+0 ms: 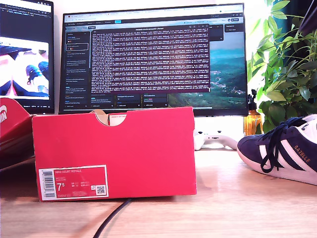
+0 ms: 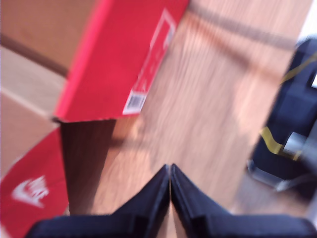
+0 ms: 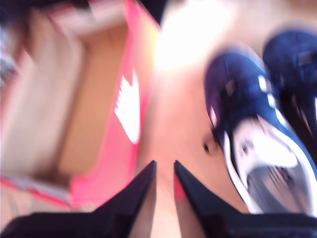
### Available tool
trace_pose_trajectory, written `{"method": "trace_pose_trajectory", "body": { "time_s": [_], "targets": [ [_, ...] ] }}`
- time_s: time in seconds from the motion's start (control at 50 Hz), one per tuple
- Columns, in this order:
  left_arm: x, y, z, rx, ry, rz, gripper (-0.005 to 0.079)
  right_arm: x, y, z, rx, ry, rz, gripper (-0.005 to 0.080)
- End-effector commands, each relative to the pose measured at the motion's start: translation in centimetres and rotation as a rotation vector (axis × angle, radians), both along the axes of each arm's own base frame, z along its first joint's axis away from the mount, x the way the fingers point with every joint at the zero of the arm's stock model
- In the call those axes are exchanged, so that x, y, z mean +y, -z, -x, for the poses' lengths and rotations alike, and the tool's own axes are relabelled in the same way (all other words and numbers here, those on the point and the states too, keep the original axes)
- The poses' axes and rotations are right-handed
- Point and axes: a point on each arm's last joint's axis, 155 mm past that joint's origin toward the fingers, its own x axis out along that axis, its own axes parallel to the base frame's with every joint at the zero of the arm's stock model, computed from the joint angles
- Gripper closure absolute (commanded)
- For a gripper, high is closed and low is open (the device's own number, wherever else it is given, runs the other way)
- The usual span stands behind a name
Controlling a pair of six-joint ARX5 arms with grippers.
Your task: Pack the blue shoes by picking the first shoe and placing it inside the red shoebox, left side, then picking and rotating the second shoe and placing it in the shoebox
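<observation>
Wooden desk (image 1: 237, 208) under bright daylight: the red shoebox (image 1: 114, 151) stands toward the exterior view's left, its barcode label facing the camera, with one of the blue shoes (image 1: 285, 148) resting on the desk well apart at that view's right. My second gripper (image 3: 164, 168) hangs over bare wood between box and shoes, jaws narrowly parted and empty. My first gripper (image 2: 170, 171) hovers beside the box's labelled end, jaws pressed together on nothing. Behind, a monitor (image 1: 153, 54) and a plant (image 1: 285, 59).
</observation>
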Motion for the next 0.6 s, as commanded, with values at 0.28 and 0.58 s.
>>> {"method": "trace_pose_trajectory", "body": {
  "time_s": [0.28,0.58],
  "targets": [
    [0.4,1.7,-3.8,-0.096,-0.056,-0.146,0.0761,-0.7,6.3,1.4,0.251,-0.154,0.203,0.0549],
    [-0.3,1.2,-5.5,-0.166,-0.079,-0.126,0.0761,-2.4,9.8,0.8,0.322,-0.216,0.432,0.0438]
  ]
}}
